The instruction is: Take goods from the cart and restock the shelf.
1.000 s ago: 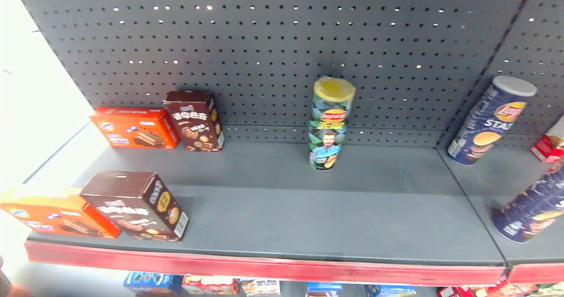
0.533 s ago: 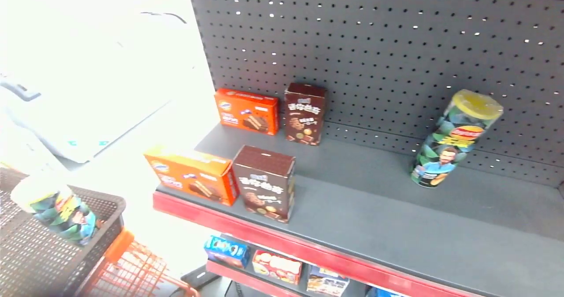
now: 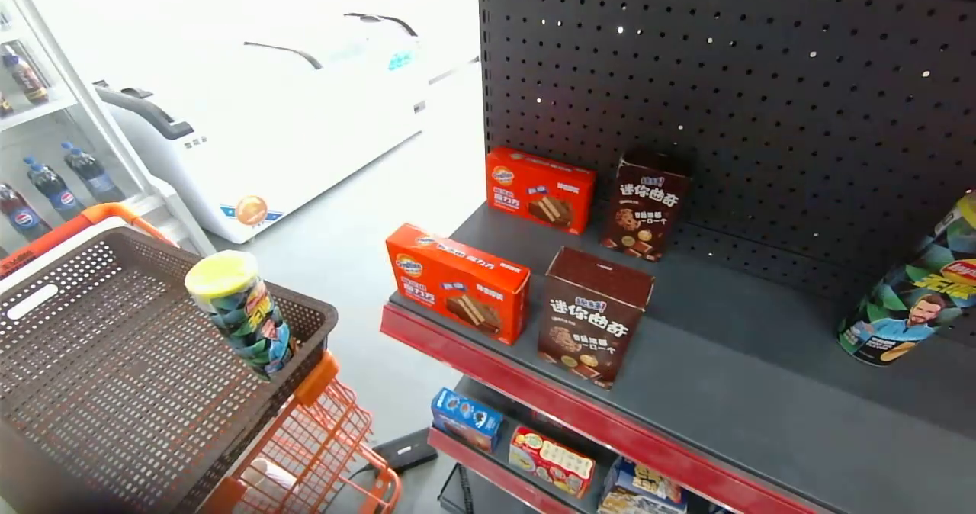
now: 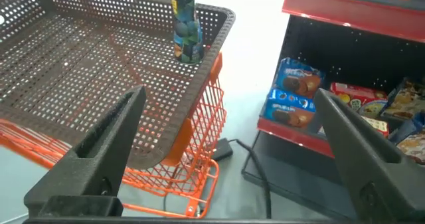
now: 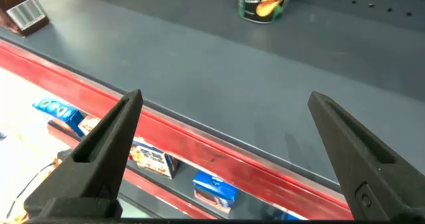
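**Head view**
- Shelf [image 3: 747, 377]: grey board with a red front lip and a pegboard [image 3: 724, 79] back.
- Front orange box [image 3: 457, 283]: on the shelf at its left end, by the lip.
- Front brown box [image 3: 593, 316]: on the shelf, upright, just beside the front orange box on its right.
- Rear orange box [image 3: 540, 189] and rear brown box [image 3: 645, 205]: side by side at the shelf's back, against the pegboard.
- Shelf can [image 3: 915, 293]: standing far right on the shelf, close to the pegboard.
- Cart [image 3: 320, 438]: orange wire frame off the shelf's left end, carrying a brown perforated basket [image 3: 99, 346].
- Basket can [image 3: 242, 314]: yellow-lidded, standing in the basket corner nearest the shelf.
- Blue package [image 3: 467, 419]: on the tier under the shelf, among other packets.
- Chest freezer [image 3: 267, 140]: white, well apart beyond the shelf's left end.

**Left wrist view**
- Left gripper [image 4: 228, 94]: fingers spread wide with nothing between them, in the aisle between cart [image 4: 199, 151] and shelf.
- Basket can [image 4: 185, 24]: upright in the basket [image 4: 80, 71], at the corner nearest the shelf.
- Blue package [image 4: 292, 94]: below the shelf's red lip.

**Right wrist view**
- Right gripper [image 5: 226, 96]: fingers spread wide and empty, above the shelf [image 5: 265, 71] near its front lip.
- Shelf can [image 5: 263, 1]: standing toward the shelf's back, well apart from the gripper.
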{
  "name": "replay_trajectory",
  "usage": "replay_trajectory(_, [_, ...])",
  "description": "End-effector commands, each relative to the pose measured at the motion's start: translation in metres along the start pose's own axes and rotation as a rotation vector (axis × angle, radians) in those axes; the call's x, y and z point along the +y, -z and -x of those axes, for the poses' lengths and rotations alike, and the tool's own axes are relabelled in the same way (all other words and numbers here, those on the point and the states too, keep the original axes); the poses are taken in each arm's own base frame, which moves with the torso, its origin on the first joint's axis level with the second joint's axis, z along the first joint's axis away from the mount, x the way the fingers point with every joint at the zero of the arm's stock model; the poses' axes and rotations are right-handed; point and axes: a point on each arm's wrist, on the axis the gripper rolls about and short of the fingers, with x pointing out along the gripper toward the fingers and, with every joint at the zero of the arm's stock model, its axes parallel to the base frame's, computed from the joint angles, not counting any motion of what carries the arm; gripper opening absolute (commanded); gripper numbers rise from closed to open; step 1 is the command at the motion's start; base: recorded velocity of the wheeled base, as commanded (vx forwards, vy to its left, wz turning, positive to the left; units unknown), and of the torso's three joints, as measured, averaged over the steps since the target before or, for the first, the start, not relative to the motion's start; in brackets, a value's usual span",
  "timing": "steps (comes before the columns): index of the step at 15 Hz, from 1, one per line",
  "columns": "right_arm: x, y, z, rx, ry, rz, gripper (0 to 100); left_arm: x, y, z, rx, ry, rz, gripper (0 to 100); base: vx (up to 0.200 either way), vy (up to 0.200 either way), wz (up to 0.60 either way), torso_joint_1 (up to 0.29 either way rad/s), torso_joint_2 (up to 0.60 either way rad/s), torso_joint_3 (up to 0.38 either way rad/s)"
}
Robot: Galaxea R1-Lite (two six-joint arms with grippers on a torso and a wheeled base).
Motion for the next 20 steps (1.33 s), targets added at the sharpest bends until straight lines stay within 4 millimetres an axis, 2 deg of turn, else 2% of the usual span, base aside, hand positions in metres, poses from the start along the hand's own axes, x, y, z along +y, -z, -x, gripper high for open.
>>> replay_trajectory(1, [0.000,0.000,0.000,0.001,0.001,0.001,100,0.000,0.000,0.000,-0.001,0.003,-0.002,100,0.000,0.000,0.00,0.000,0.00,0.000])
replay_trajectory(5, [0.000,0.000,0.000,0.001,0.001,0.001,100,0.000,-0.001,0.000,-0.005,-0.019,-0.003,100,0.000,0.000,0.00,0.000,0.00,0.000])
replay_trajectory(6, [0.000,0.000,0.000,-0.001,0.001,0.001,100,0.001,-0.008,0.003,-0.025,-0.036,-0.007,100,0.000,0.000,0.00,0.000,0.00,0.000])
replay_trajectory(7, [0.000,0.000,0.000,0.001,0.001,0.001,100,0.001,-0.027,0.008,-0.018,-0.051,-0.016,100,0.000,0.000,0.00,0.000,0.00,0.000])
replay_trajectory(9, [0.000,0.000,0.000,-0.001,0.001,0.001,100,0.004,-0.063,0.001,0.089,-0.128,-0.014,100,0.000,0.000,0.00,0.000,0.00,0.000])
replay_trajectory(12, [0.000,0.000,0.000,0.001,0.001,0.001,100,0.006,-0.076,-0.032,0.257,-0.133,-0.016,100,0.000,0.000,0.00,0.000,0.00,0.000])
replay_trajectory(15, [0.000,0.000,0.000,0.001,0.001,0.001,100,0.006,-0.074,-0.053,0.351,-0.098,0.029,100,0.000,0.000,0.00,0.000,0.00,0.000])
replay_trajectory(16, [0.000,0.000,0.000,0.001,0.001,0.001,100,0.009,-0.075,-0.073,0.400,-0.110,0.067,100,0.000,0.000,0.00,0.000,0.00,0.000])
replay_trajectory(17, [0.000,0.000,0.000,-0.001,0.001,0.001,100,0.016,-0.071,-0.099,0.451,-0.160,0.075,100,0.000,0.000,0.00,0.000,0.00,0.000])
replay_trajectory(20, [0.000,0.000,0.000,-0.001,0.001,0.001,100,0.022,-0.051,-0.132,0.501,-0.166,0.050,100,0.000,0.000,0.00,0.000,0.00,0.000])
